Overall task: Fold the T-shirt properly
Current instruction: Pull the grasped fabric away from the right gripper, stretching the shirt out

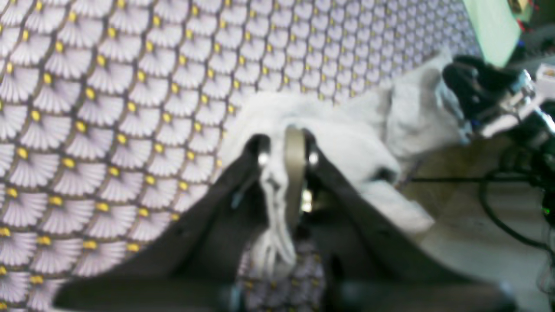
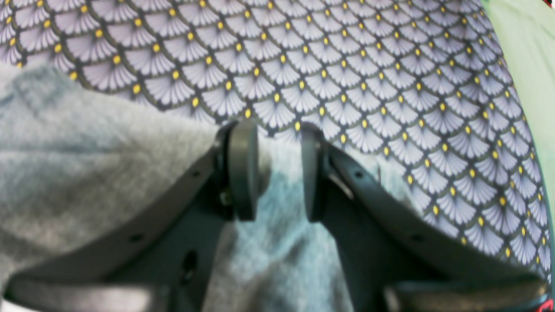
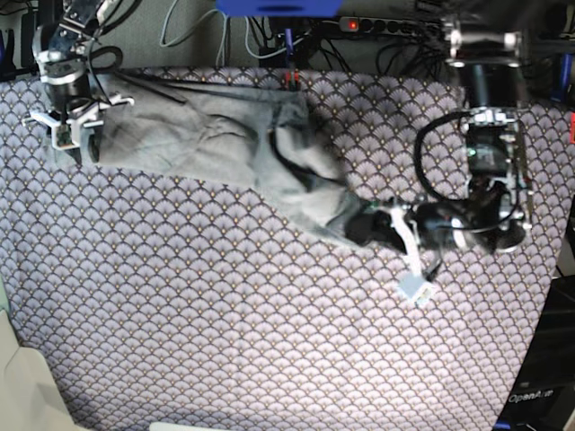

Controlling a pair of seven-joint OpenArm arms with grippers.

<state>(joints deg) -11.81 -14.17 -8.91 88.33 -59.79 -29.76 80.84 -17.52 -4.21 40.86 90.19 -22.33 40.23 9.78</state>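
T-shirt: long axis upper left to centre right on patterned cloth; left gripper pinches its fabric; right gripper is part open over it.

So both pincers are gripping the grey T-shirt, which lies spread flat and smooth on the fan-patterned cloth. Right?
Not quite. The T-shirt is not flat and smooth: the base view shows it bunched and twisted into a long rumpled band on the fan-patterned cloth. Nor are both pincers gripping it: only the left pincer grips the fabric; the right pincer is part open.
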